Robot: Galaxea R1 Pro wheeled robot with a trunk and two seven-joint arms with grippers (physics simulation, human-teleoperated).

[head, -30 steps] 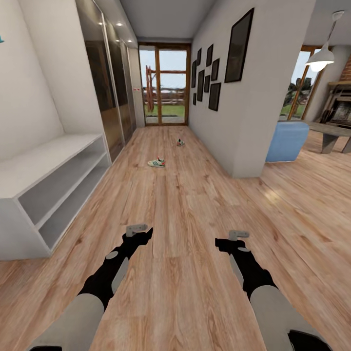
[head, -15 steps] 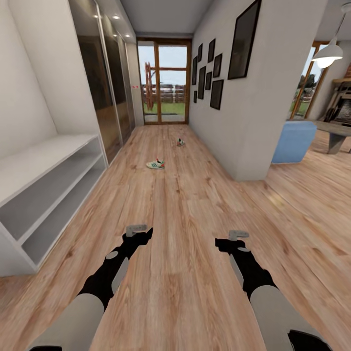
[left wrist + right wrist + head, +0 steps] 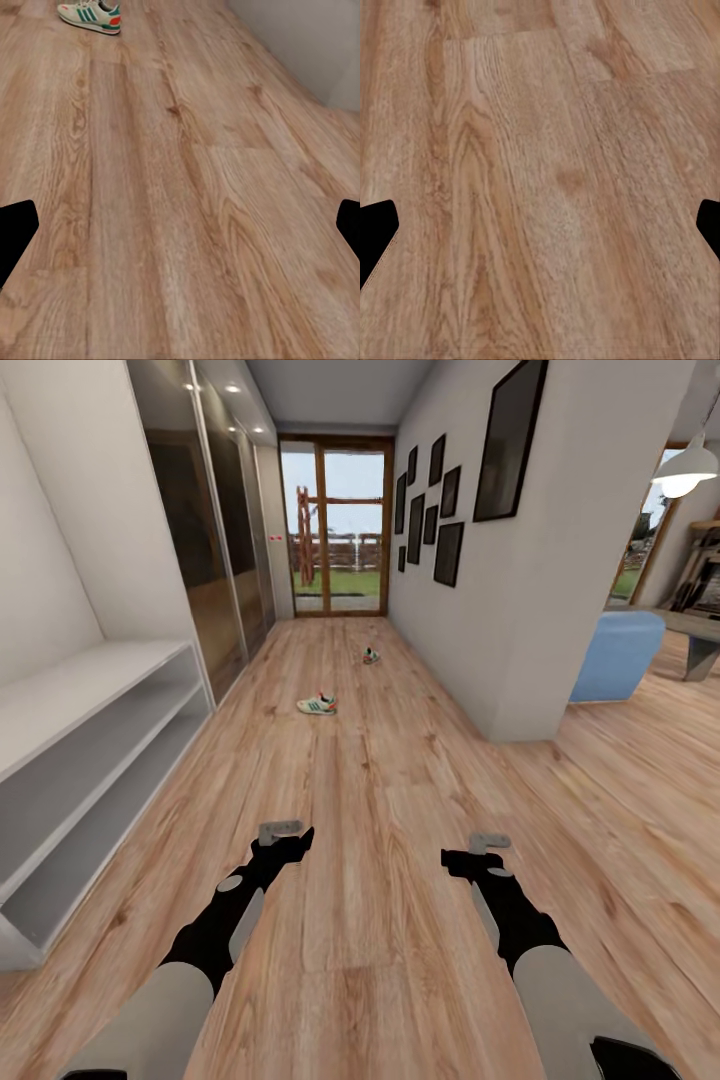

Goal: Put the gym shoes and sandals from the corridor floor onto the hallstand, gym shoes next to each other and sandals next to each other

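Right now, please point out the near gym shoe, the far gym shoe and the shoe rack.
near gym shoe (image 3: pixel 317 705), head view, on its striped side.
far gym shoe (image 3: pixel 371 656), head view, on its middle; too small for detail.
shoe rack (image 3: pixel 90 675), head view, on its bare top board.

Two gym shoes (image 3: pixel 317 705) lie apart on the corridor floor (image 3: pixel 380 800).

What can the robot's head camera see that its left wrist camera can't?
Head view alone: the pale grey-white shoe rack at the left, a second small gym shoe farther down the corridor, the glass door and dark picture frames. Left wrist view alone: the black tips of the left gripper's fingers, spread wide apart. Both: the cream-white gym shoe with green stripes lying on the light brown wood-plank floor.
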